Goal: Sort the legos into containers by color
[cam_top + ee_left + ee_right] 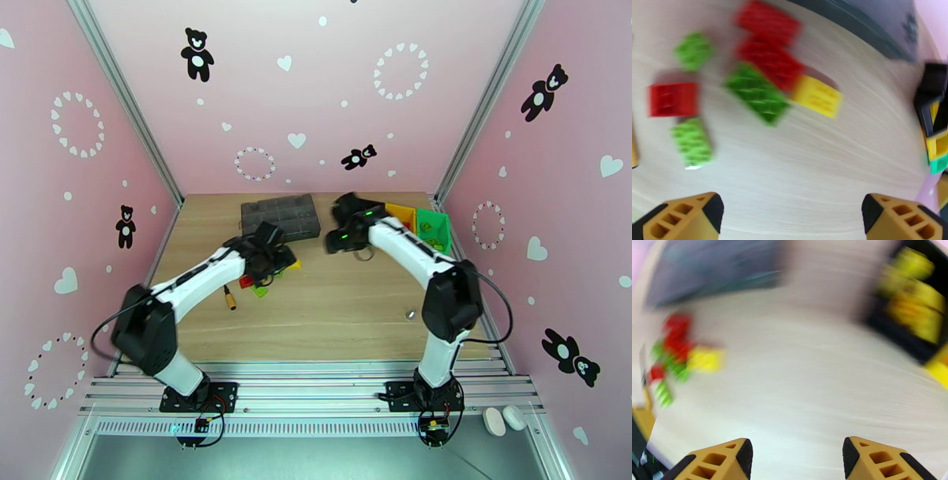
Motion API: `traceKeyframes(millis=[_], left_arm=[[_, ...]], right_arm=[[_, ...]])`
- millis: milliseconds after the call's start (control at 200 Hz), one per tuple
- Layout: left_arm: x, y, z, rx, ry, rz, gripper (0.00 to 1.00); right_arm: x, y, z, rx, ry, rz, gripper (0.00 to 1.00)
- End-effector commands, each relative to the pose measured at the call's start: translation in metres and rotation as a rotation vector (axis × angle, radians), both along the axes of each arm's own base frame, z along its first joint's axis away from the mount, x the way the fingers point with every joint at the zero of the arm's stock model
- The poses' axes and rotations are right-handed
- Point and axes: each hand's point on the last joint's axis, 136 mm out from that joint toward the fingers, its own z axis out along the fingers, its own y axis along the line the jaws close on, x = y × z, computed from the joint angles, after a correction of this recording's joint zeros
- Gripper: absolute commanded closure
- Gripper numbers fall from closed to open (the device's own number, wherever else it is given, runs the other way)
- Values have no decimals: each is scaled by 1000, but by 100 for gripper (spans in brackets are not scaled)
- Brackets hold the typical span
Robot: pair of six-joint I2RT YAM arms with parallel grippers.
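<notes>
Closest to the arm bases, a wooden-handled screwdriver (230, 298) lies on the table (340, 316), at about seven o'clock from the loose legos (261, 286). Those bricks, red, lime green and one yellow, sit bunched just left of the table's middle, and the left gripper (274, 257) hangs directly over them. In its wrist view its fingers (709, 211) stand wide apart with nothing between them. The yellow brick (817, 96) touches a red brick (768, 63) at its ten o'clock.

Farther back, the right gripper (344, 207) hovers at about one o'clock from the table's middle. Its fingers (740, 455) are also apart, over bare wood, holding nothing.

At the far edge a dark grey organizer box (280, 217) sits at eleven o'clock. The containers are a joined row at two o'clock: black bin (904, 332), yellow bin (401, 215), then green bin (436, 235) outermost. Yellow shapes show inside the black one (too blurred to count).
</notes>
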Motion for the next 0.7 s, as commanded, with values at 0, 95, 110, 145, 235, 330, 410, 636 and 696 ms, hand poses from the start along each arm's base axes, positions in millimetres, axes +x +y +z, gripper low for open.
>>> traceKeyframes(millis=[0,95,110,145,235,330,410,636,696], left_arm=[[-12,35,2,-16,-12,121,2],[-29,63,-7,-44,7,207,2],[-32,67,-8,-49,8,218,2],[-38,76,-11,-59,13,247,1],[-56,94,-21,-86,32,311,2],[-75,108,-29,-114,44,374,1],[-88,115,-36,-142,51,417,2],[-122,127,-50,-198,75,514,2],[-129,129,-51,-205,73,528,2]], right_arm=[[-25,52,-19,8,68,150,35],[-47,90,-31,-5,107,272,35],[-50,96,-33,-10,112,290,35],[-57,106,-38,-26,119,325,35],[-70,130,-48,-55,123,401,35],[-79,149,-59,-85,122,450,36],[-83,162,-69,-97,132,471,37],[-89,188,-100,-172,116,511,42],[-89,192,-108,-184,115,509,43]])
